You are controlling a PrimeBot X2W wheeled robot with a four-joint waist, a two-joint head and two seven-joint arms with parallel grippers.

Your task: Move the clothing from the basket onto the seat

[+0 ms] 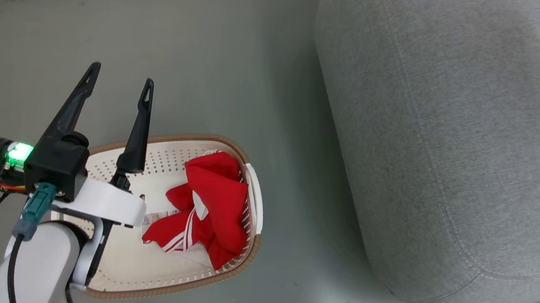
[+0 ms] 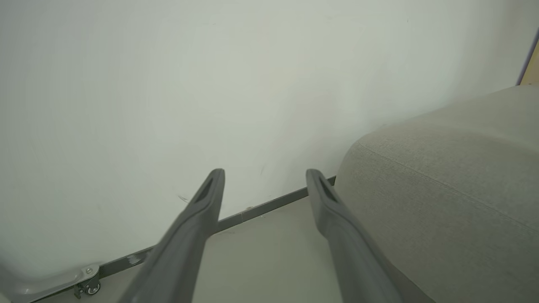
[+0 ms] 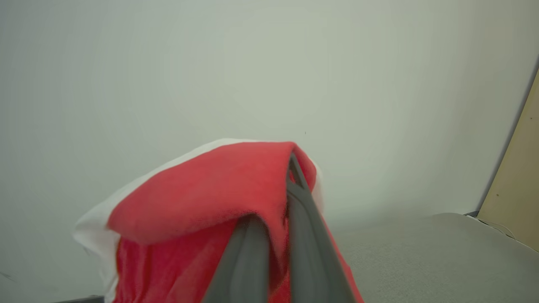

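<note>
Right tool (image 3: 290, 176) is clamped shut on a red garment (image 3: 202, 189). The cloth drapes over both fingers, white trim along its edge, and hangs in the air. The grey seat (image 3: 421, 252) shows past it, lower right in the wrist view, and I can't tell if the cloth touches it.

Left tool (image 1: 122, 74) is wide open with nothing in it, hovering over the left end of the basket (image 1: 169, 284). In its own wrist view the fingers (image 2: 198, 227) point at the wall (image 2: 210, 84), with the seat off to the right.

A second garment (image 1: 208, 206), red with white stripes, lies crumpled in the basket against its right wall. A paper label (image 1: 157, 217) peeks out beside it. The basket sits on the floor (image 1: 209, 60), just left of the seat and not touching it.
</note>
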